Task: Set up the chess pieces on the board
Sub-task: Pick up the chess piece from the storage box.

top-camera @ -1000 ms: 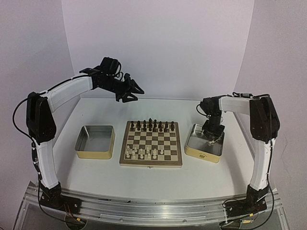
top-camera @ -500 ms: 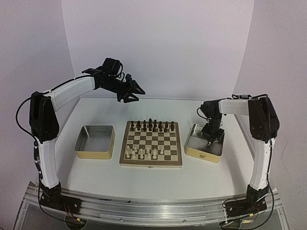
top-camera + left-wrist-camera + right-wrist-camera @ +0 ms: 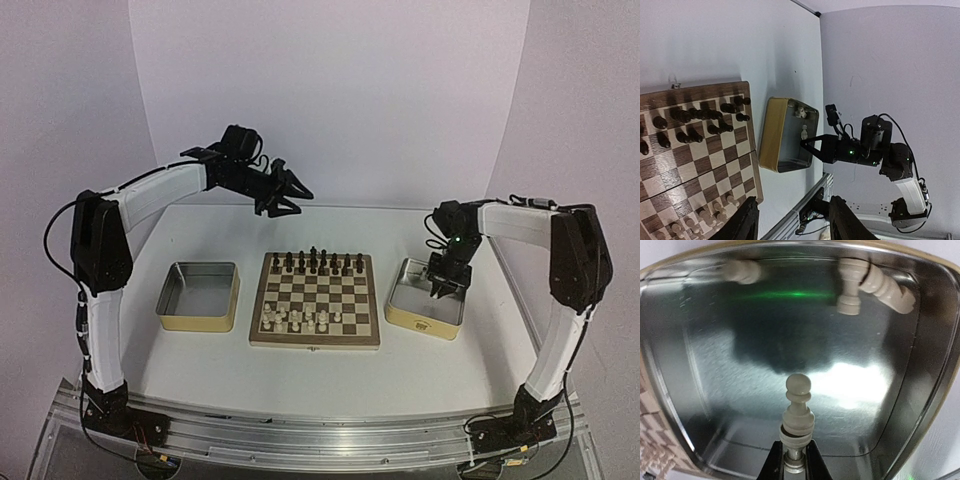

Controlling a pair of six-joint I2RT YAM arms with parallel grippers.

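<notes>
Top, right gripper (image 3: 447,284): down inside the right tin (image 3: 420,322); its jaws are too small to read here; the board (image 3: 315,292) lies just beside the tin, to this gripper's left.
Top, left gripper (image 3: 293,188): high in the air, beyond the board's far edge; cream chess pieces (image 3: 300,320) stand on the rows farthest from it, dark pieces (image 3: 315,262) on the nearer ones.
Left wrist, own state: fingers partly open, nothing between them; well below them you see the board and the tin; only here does the right gripper show from the side, tips at the tin's opening.
Right wrist, own state: fingers nearly closed, clamped on the base of a pawn (image 3: 797,410), its head pointing ahead of the tips; only here is the hold visible; three loose pieces (image 3: 852,287) lie ahead against the far wall.
Handling: expect the pawn to be light, rigid and smooth, so likely to twist or tip; hold it low at the base collar and set it down gently.
</notes>
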